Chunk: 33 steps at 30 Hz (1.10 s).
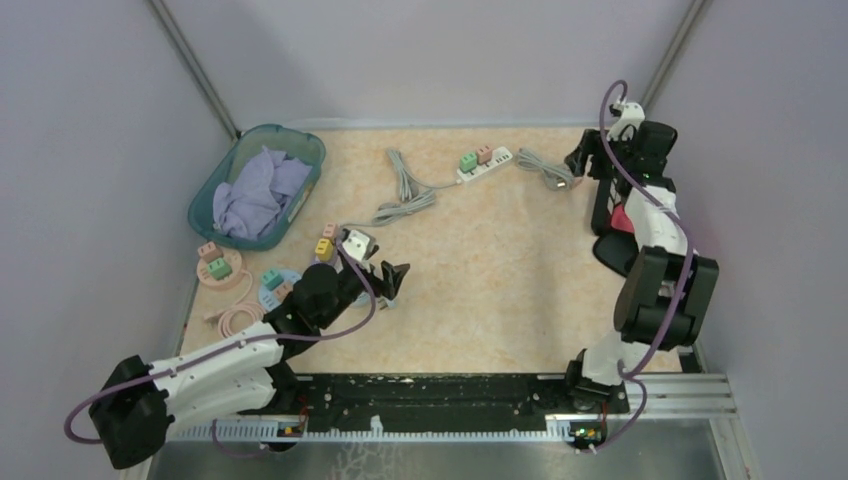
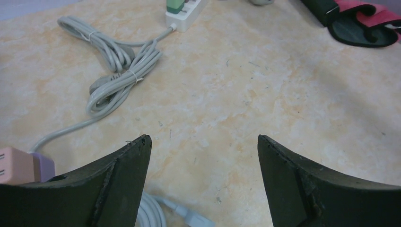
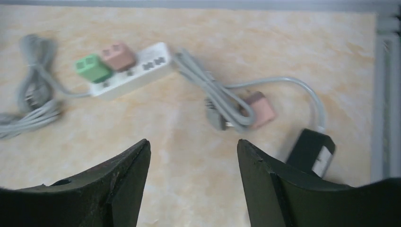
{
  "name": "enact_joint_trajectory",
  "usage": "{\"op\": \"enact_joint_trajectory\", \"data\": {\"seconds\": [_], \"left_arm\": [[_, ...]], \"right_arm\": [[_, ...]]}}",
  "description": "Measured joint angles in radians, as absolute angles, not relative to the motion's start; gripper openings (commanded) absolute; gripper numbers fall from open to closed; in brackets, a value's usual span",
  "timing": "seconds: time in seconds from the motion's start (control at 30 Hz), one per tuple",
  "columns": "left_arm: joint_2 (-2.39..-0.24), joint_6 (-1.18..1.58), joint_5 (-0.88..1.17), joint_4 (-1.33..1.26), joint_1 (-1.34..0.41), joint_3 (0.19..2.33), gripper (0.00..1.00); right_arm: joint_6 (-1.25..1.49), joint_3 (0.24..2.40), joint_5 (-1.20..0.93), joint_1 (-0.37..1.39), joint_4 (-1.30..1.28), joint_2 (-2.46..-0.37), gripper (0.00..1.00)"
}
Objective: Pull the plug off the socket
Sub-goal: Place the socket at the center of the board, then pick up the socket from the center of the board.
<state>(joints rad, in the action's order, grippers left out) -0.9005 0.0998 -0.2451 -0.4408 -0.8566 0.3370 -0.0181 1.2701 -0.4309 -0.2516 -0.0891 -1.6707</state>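
The white socket strip (image 3: 137, 71) lies at the back of the table (image 1: 487, 163). A green plug (image 3: 92, 67) and a pink plug (image 3: 118, 55) sit in it side by side. A second pink plug (image 3: 259, 109) lies loose on the table beside a coiled grey cable (image 3: 217, 99), right of the strip. My right gripper (image 3: 194, 146) hovers open and empty just right of the strip's end (image 1: 585, 165). My left gripper (image 1: 395, 280) is open and empty over the bare table, well short of the strip (image 2: 187, 14).
A bundled grey cord (image 2: 113, 71) runs left from the strip. A black adapter (image 3: 309, 151) sits near the right wall. A teal basket (image 1: 205, 200) with lilac cloth stands back left, with coloured plugs (image 1: 215, 265) on round pads below it. A black-and-red object (image 2: 359, 21) lies by the right arm.
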Motion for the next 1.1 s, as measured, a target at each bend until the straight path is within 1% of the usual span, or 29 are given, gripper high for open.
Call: {"op": "enact_joint_trajectory", "data": {"seconds": [0.07, 0.1, 0.27, 0.43, 0.57, 0.7, 0.8, 1.1], "left_arm": [[-0.902, 0.097, -0.217, -0.427, -0.85, 0.368, 0.87], [-0.906, 0.097, -0.2, -0.421, -0.845, 0.384, 0.87], [-0.952, 0.099, -0.097, -0.39, -0.791, 0.467, 0.87], [-1.044, 0.118, 0.044, -0.347, -0.68, 0.561, 0.88], [-1.151, 0.159, 0.135, -0.279, -0.6, 0.663, 0.88], [-1.291, 0.183, 0.177, -0.204, -0.57, 0.796, 0.88], [-1.376, 0.195, 0.192, -0.176, -0.566, 0.857, 0.88], [-1.561, 0.283, 0.183, -0.171, -0.555, 0.944, 0.89]], "right_arm": [[-0.047, 1.22, -0.606, -0.252, -0.108, -1.558, 0.68], [-0.051, 1.215, -0.625, -0.252, -0.112, -1.545, 0.68], [-0.057, 1.174, -0.922, -0.252, -0.151, -1.438, 0.68], [-0.054, 1.099, -1.083, -0.252, -0.181, -1.38, 0.68], [-0.051, 0.963, -1.132, -0.252, -0.151, -1.291, 0.7], [-0.051, 0.879, -1.148, -0.252, -0.111, -1.234, 0.7], [-0.051, 0.873, -1.149, -0.252, -0.091, -1.231, 0.7], [-0.08, 0.871, -1.145, -0.252, -0.099, -1.231, 0.7]]}}
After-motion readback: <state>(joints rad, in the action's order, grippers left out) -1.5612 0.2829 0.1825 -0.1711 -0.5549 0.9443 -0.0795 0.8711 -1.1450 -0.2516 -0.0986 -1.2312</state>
